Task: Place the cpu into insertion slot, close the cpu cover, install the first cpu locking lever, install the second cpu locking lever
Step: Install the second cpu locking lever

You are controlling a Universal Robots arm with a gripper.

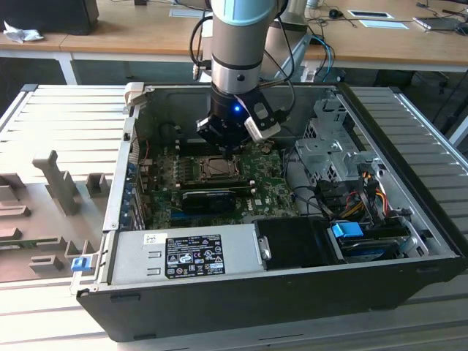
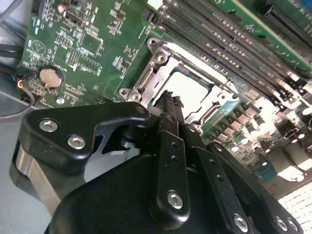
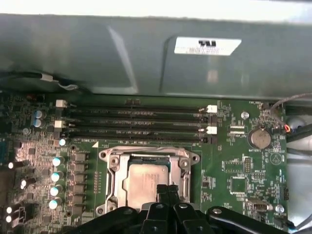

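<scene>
The gripper [image 3: 168, 189], fingers pressed together, hovers over the cpu [image 3: 141, 183] seated under the closed cover [image 3: 113, 161].

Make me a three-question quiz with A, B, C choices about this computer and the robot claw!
1. Where does the gripper hang?
A. over the cpu
B. over the blue cables
C. outside the case

2. What colour is the circuit board?
A. red
B. green
C. white

3. How is the cpu cover?
A. missing
B. standing up open
C. lying down around the chip

Answers:
1 A: in both wrist views the fingertips sit right above the silvery chip.
2 B: the board is green in every view.
3 C: the silver frame lies flat, the chip showing through its window.
</scene>
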